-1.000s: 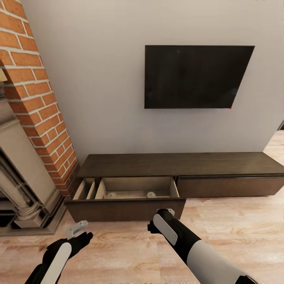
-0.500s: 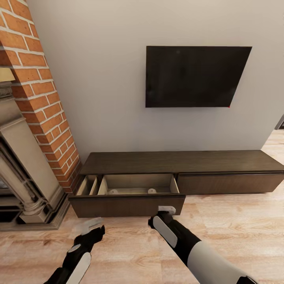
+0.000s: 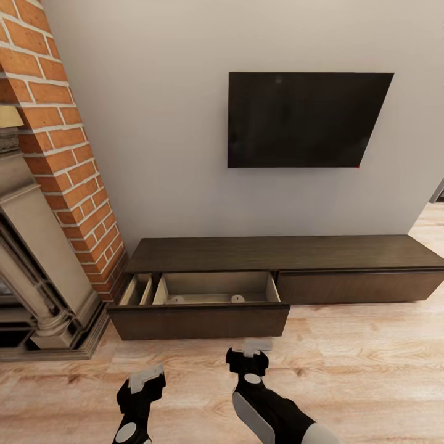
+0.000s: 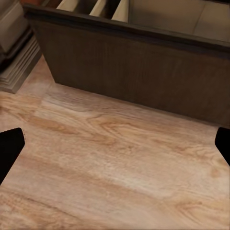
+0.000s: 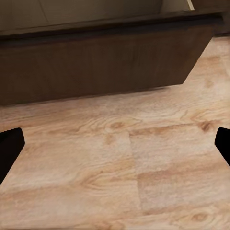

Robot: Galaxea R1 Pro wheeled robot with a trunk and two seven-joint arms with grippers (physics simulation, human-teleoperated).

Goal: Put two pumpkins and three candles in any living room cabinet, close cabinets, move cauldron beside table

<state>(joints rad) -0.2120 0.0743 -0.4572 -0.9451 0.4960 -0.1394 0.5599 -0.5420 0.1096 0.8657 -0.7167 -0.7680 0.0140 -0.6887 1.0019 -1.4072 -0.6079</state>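
Both arms have drawn back from the drawer. My left gripper (image 3: pixel 146 377) and right gripper (image 3: pixel 250 353) hover spread and empty over the floor. Just ahead of them, the long low dark-brown wood cabinet (image 3: pixel 283 254) has its left drawer (image 3: pixel 197 320) open, two small pale things inside, too small to identify. I'd judge closing remains.

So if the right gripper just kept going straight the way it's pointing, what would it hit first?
Probably the dark front panel of the open drawer. The right gripper, jaws open, aims low at it across bare wood floor; depth is unclear.
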